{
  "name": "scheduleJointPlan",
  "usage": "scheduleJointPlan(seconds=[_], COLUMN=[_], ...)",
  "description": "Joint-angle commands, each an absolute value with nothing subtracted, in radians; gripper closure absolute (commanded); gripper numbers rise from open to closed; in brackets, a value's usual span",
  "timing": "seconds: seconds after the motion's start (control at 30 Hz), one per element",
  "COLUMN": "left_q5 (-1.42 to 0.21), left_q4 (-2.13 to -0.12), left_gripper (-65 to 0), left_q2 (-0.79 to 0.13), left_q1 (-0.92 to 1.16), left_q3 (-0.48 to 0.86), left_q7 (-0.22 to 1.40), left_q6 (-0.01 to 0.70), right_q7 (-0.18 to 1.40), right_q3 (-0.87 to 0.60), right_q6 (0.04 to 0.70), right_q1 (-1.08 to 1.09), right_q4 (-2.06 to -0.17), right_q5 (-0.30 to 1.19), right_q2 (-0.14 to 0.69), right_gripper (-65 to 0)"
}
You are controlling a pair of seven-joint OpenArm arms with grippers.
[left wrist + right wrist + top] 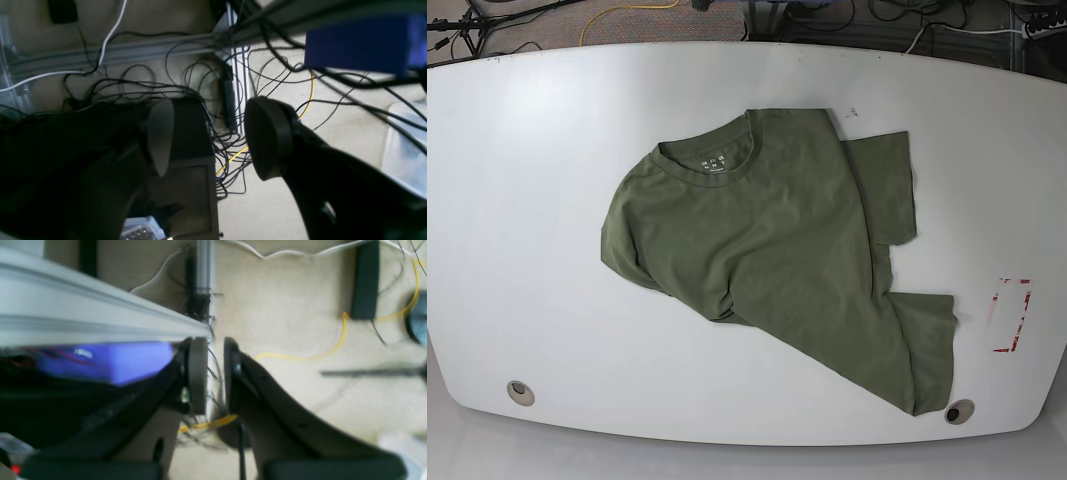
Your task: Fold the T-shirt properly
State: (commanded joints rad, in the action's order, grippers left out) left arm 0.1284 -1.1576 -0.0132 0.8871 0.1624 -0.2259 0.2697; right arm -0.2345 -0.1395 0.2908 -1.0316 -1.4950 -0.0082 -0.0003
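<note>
The olive-green T-shirt (767,240) lies rumpled and skewed on the white table (527,200) in the base view. Its collar (710,160) points to the far side, one sleeve (889,190) is spread to the right, and the hem (927,350) trails toward the near right edge. Neither arm shows in the base view. In the left wrist view my left gripper (210,136) is wide open over the floor, holding nothing. My right gripper (215,373) has a narrow gap between its pads with nothing in it. No cloth shows in either wrist view.
A red-outlined marking (1012,315) is on the table at the right, and two round grommets (520,392) (959,411) sit near the front edge. Below the wrists are tangled black cables (200,90), a yellow cable (300,356), an aluminium rail (83,320) and a blue box (357,43).
</note>
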Motion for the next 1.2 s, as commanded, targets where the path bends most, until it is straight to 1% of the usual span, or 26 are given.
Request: scheduleJointPlan(seconds=[0.17, 0.23, 0.63, 0.7, 0.97, 1.2], left_q5=[0.114, 0.098, 0.094, 0.083, 0.056, 0.046], left_q4=[-1.258, -1.404, -1.514, -1.585, -1.635, -1.684], left_gripper=[-34.0, -33.4, -33.2, -32.5, -31.8, -31.1], left_q2=[-0.019, -0.028, -0.029, -0.027, -0.033, -0.042], left_q1=[0.951, 1.047, 1.111, 1.126, 1.141, 1.128], left_q3=[0.162, 0.165, 0.168, 0.166, 0.168, 0.171], left_q7=[-0.244, -0.258, -0.24, -0.197, -0.177, -0.147], left_q6=[0.209, 0.19, 0.16, 0.147, 0.168, 0.197], right_q7=[-0.221, -0.22, -0.224, -0.225, -0.225, -0.219], right_q3=[-0.138, -0.138, -0.126, -0.121, -0.123, -0.134], right_q6=[0.271, 0.27, 0.27, 0.273, 0.272, 0.277], right_q1=[-1.064, -1.128, -1.19, -1.237, -1.252, -1.249], right_q4=[-1.572, -1.664, -1.714, -1.749, -1.765, -1.83], right_q5=[-0.005, -0.009, -0.01, -0.012, -0.01, -0.015], right_q2=[-0.003, -0.017, -0.036, -0.037, -0.036, -0.029], right_gripper=[-7.8, -7.8, -7.7, -7.7, -7.7, -7.9])
